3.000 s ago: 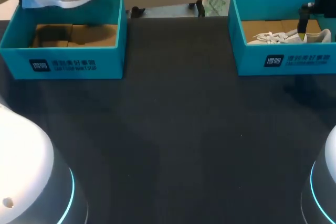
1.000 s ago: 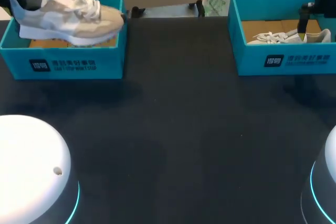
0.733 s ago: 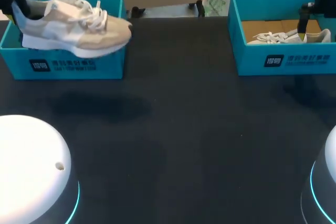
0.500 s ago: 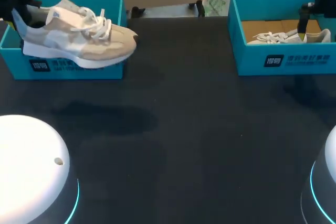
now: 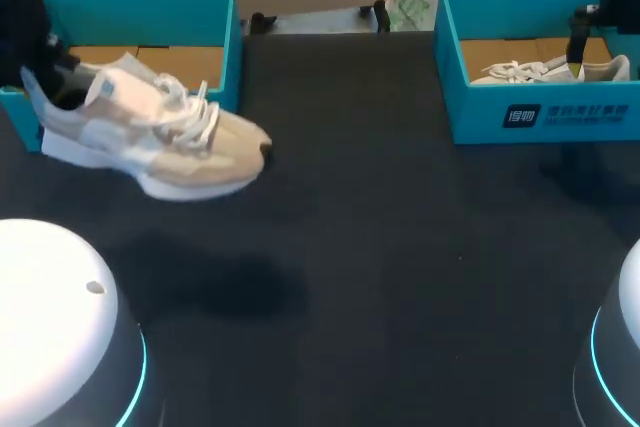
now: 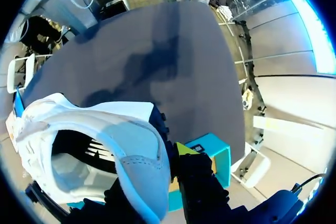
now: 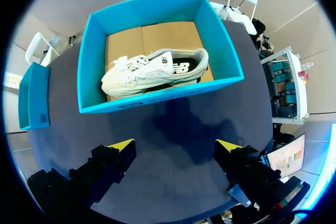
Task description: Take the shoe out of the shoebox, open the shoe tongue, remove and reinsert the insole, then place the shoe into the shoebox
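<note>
The beige shoe is gripped by its heel in the left fingers, which are closed on the heel collar. Only one yellow tip is seen outside the heel; the other is probably tucked inside the shoe. The shoe is held in the air just in front of the left shoebox, toe pointed toward the middle of the table, and its shadow is cast on the dark surface beneath. Over on the other side, the right fingers are spread wide with nothing between them, above the table before the right shoebox. A white shoe is seen lying inside it.
</note>
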Available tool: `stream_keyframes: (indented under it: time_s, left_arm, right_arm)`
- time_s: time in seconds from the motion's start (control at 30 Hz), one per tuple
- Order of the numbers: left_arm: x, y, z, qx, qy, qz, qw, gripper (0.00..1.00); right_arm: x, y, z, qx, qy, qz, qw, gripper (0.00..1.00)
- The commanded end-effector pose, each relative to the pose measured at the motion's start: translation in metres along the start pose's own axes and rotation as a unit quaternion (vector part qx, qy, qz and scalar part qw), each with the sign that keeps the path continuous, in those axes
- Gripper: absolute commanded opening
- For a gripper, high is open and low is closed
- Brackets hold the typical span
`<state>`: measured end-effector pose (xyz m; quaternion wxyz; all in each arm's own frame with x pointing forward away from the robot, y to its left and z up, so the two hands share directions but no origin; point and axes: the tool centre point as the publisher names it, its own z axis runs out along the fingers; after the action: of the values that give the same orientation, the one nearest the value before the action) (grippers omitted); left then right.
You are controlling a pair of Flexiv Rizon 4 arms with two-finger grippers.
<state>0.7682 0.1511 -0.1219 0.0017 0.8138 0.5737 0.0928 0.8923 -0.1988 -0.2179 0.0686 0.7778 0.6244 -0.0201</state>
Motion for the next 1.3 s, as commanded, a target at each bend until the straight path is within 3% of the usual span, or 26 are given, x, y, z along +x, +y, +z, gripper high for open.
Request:
stream_keyframes:
  time_s: [0.03, 0.5, 0.7, 1.13, 1.3]
  left_arm:
    - [-0.006, -0.018, -0.003, -0.088, -0.005, 0.012, 0.996, 0.0]
    - [-0.009, -0.021, -0.003, -0.089, -0.007, 0.011, 0.996, 0.0]
    - [-0.033, -0.011, 0.027, -0.039, 0.008, 0.007, 0.999, 0.0]
    - [-0.087, -0.005, 0.047, 0.042, -0.02, -0.019, 0.999, 0.0]
    - [-0.087, -0.005, 0.047, 0.042, -0.02, -0.019, 0.999, 0.0]
  right_arm:
    - [0.0, -0.001, 0.0, -0.001, 0.001, 0.0, 1.0, 1.0]
    - [0.0, -0.001, 0.0, -0.001, 0.001, 0.0, 1.0, 1.0]
    - [0.0, -0.001, 0.0, -0.001, 0.001, 0.0, 1.0, 1.0]
    - [0.0, -0.001, 0.0, -0.001, 0.001, 0.0, 1.0, 1.0]
    - [0.0, -0.001, 0.0, -0.001, 0.001, 0.0, 1.0, 1.0]
